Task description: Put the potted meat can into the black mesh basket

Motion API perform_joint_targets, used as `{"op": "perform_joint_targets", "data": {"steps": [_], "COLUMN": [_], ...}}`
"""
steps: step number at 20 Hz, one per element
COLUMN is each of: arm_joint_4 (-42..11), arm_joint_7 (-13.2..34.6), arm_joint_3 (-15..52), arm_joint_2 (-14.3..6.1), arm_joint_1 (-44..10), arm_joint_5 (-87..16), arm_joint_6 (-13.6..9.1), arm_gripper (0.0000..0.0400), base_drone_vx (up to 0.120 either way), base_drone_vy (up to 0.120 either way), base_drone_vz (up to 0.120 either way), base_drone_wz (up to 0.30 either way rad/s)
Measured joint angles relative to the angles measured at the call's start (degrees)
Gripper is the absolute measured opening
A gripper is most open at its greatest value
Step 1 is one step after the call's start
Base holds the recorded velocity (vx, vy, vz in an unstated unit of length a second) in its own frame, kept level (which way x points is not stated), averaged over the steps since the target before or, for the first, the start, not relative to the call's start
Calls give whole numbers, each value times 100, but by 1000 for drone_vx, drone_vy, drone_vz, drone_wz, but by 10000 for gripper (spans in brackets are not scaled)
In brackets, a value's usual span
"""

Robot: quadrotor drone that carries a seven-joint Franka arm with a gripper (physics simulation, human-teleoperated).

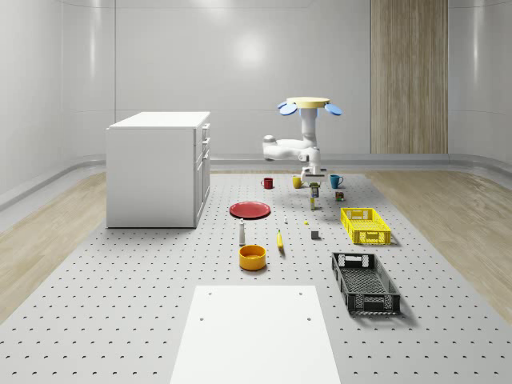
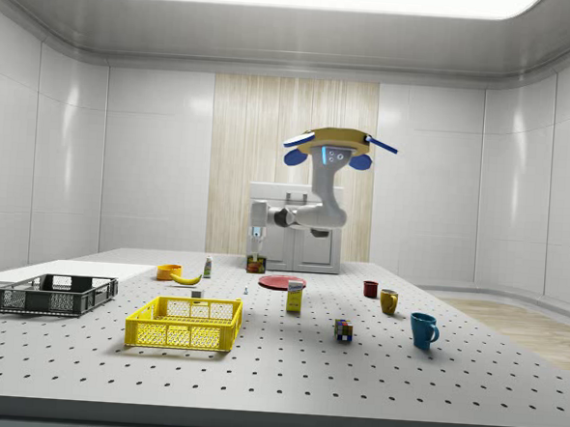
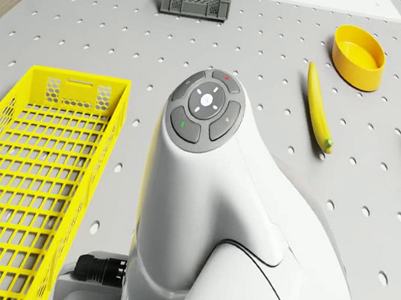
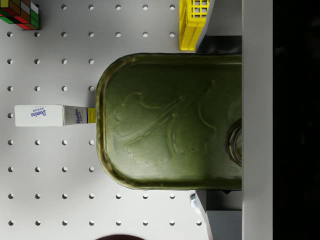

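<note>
Filling most of the wrist view, the potted meat can (image 4: 167, 120) sits with its green embossed top facing the camera, and the gripper (image 4: 216, 120) is clamped on it, one finger (image 4: 220, 45) on each side. Below it on the perforated table (image 4: 55, 170) lie a Domino sugar box (image 4: 50, 115) and a Rubik's cube (image 4: 20, 14). In the whole-scene view the drone (image 1: 309, 106) hovers over the far part of the table, near the mugs, with the can held above the surface. Near the front edge, well apart from the can, stands the black mesh basket (image 1: 365, 282), just behind it the yellow basket (image 1: 366, 226).
</note>
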Motion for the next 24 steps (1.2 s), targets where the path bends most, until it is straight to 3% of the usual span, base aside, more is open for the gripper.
{"op": "perform_joint_targets", "data": {"steps": [20, 24], "arm_joint_4": [3, 3], "arm_joint_7": [14, 16], "arm_joint_3": [29, 34], "arm_joint_2": [-212, -245], "arm_joint_1": [-15, -17], "arm_joint_5": [81, 94], "arm_joint_6": [198, 229], "arm_gripper": [291, 291], "base_drone_vx": [120, 120], "base_drone_vy": [120, 0], "base_drone_vz": [0, 0], "base_drone_wz": [0, 0]}}
